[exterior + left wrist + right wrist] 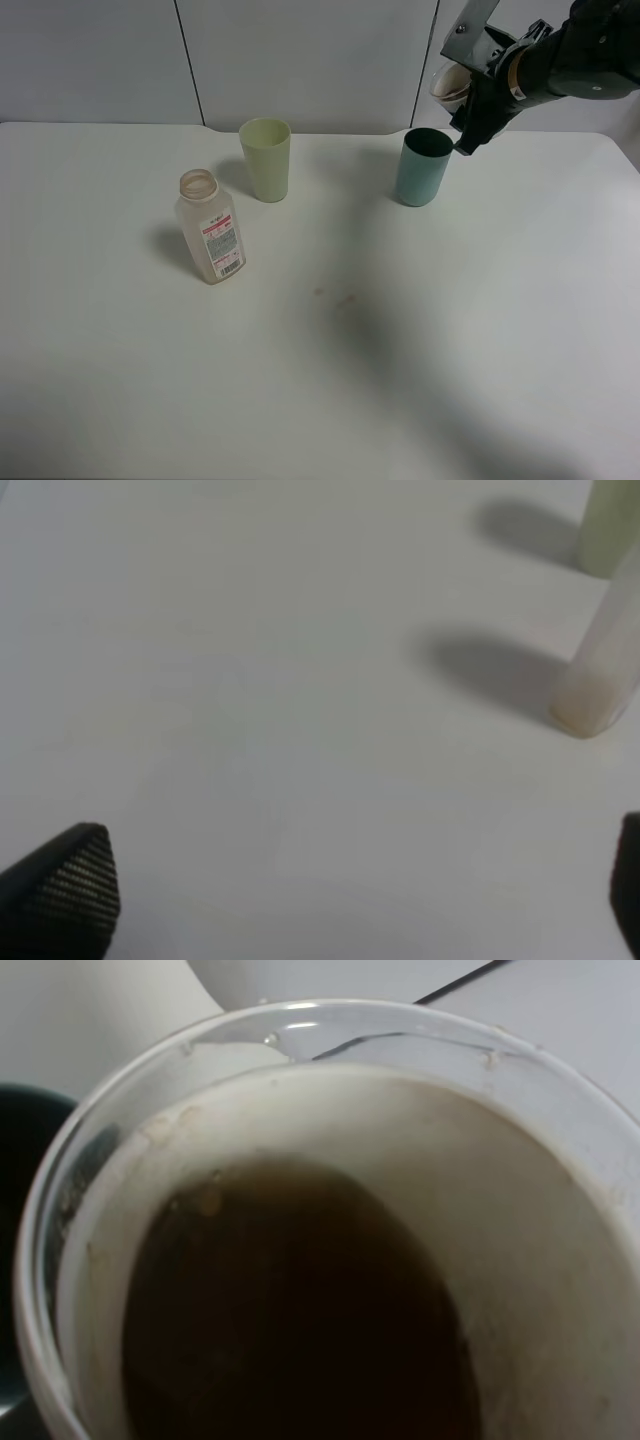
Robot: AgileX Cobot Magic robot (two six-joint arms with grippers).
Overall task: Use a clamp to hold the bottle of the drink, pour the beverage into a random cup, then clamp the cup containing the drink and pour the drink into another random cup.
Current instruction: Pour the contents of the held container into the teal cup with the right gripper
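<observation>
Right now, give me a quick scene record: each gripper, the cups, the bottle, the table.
left gripper: open, empty, over bare table
right gripper: shut on clear cup, raised beside teal cup
clear cup contents: brown beverage
teal cup: upright
bottle: upright, uncapped, looks nearly empty
pale green cup: upright, behind bottle
table: small brown spots mid-table

The bottle left of centre carries a white label with a red band; its print is too small to read.
</observation>
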